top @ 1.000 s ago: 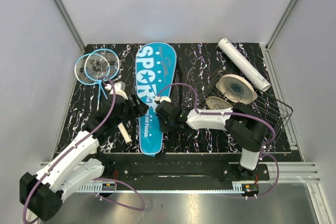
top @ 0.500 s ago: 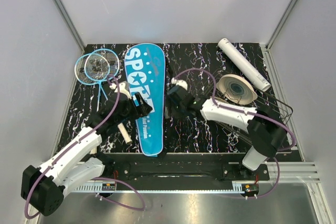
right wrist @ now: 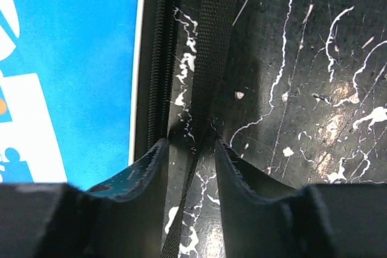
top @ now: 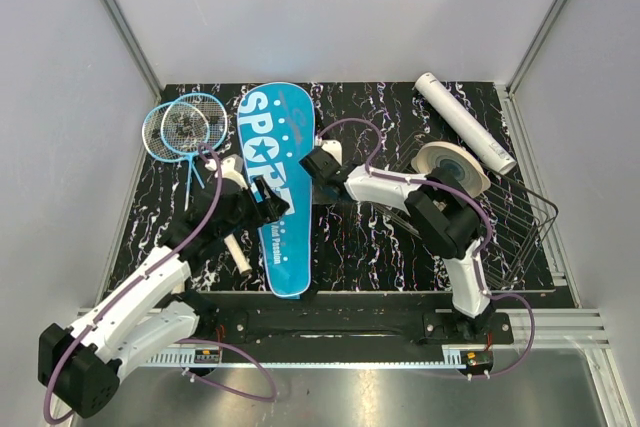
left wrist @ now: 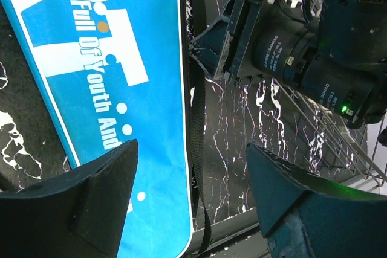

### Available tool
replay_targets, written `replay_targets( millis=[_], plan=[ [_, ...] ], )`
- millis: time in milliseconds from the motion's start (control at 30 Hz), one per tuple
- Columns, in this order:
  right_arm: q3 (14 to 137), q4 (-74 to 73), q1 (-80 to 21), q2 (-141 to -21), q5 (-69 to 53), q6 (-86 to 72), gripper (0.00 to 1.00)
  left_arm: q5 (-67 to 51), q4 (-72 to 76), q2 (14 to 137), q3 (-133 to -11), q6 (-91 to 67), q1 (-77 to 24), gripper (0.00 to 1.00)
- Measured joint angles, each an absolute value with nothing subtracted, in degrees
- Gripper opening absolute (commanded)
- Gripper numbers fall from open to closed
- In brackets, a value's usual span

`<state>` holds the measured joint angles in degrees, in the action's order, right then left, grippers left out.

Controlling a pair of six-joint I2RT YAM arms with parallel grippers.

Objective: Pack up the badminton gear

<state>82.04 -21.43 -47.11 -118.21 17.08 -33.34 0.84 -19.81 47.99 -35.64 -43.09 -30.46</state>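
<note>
The blue "SPORT" cover (top: 270, 132) lies lengthwise left of the table's middle. My left gripper (top: 272, 205) hovers open over its near half; in the left wrist view (left wrist: 192, 146) the jaws stand wide over the cover's edge (left wrist: 151, 149) and its black strap (left wrist: 199, 113). My right gripper (top: 315, 169) is at the cover's right edge. In the right wrist view (right wrist: 191, 143) its fingers are still apart around the strap (right wrist: 217, 40) beside the zip. Two light-blue rackets (top: 185, 127) lie far left, a white handle (top: 240, 255) near my left arm. The white tube (top: 465, 122) lies far right.
A black wire basket (top: 520, 222) stands at the right with a round woven disc (top: 450, 169) leaning at its far-left rim. My right arm's wrist shows close in the left wrist view (left wrist: 290, 46). Grey walls bound the table on three sides.
The cover's far end has swung left. My right gripper left the cover's middle, swung right, then returned to its right edge farther from me and is closing on the strap. My left gripper barely moved.
</note>
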Motion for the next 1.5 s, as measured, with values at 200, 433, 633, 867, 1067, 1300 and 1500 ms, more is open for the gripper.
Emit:
replay_targets(
  millis=[200, 433, 633, 867, 1067, 1300, 1500],
  plan=[
    [83.4, -22.4, -46.9, -119.1, 17.5, -34.0, 0.02, -1.2, -19.5, 50.0, -35.6, -42.7, -31.0, 0.69],
    [82.0, -22.7, -46.5, -116.2, 15.9, -33.2, 0.00, -9.7, -11.2, 58.2, -35.6, -42.8, -31.1, 0.88],
    [81.0, -20.8, -43.2, -108.0, 6.4, -35.0, 0.00, -15.3, -1.8, 69.9, -35.7, -43.5, -31.2, 0.69],
    [76.2, -14.9, -39.6, -103.8, -4.6, -42.4, 0.00, -16.0, 3.6, 76.1, -35.9, -43.3, -31.3, 0.82],
    [72.6, -12.0, -39.4, -103.6, -10.5, -46.4, 0.00, -17.3, 6.2, 83.3, -39.6, -43.5, -31.4, 0.31],
    [70.6, -10.9, -38.1, -99.8, -13.2, -46.0, 0.40, -16.9, 1.2, 85.3, -46.1, -39.9, -31.3, 0.00],
    [67.1, -10.1, -34.2, -93.2, -14.5, -41.8, 0.62, -15.7, -4.4, 81.7, -49.5, -37.3, -29.4, 0.00]
  ],
)
